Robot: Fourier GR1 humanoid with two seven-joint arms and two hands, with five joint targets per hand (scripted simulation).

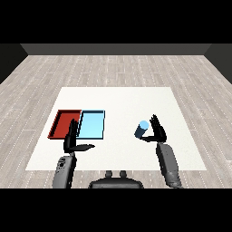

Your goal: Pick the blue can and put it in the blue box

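Right hand (158, 132) open, fingers straight and raised, thumb reaching left under blue can (142, 128); can upright, just left of the fingers, contact not discernible. Left hand (72, 141) open, fingers upright, thumb out to the right, holding nothing. Light blue tray (92, 125) just right of its fingers, beside red tray (62, 123) on white table (122, 102)

Trays: red tray (61, 124) left of and touching the light blue tray (92, 124), on the desk (118, 99).
Can: blue can (141, 129) right of the trays, well apart.
Right hand (158, 132): just right of the can.
Left hand (72, 141): before the trays.
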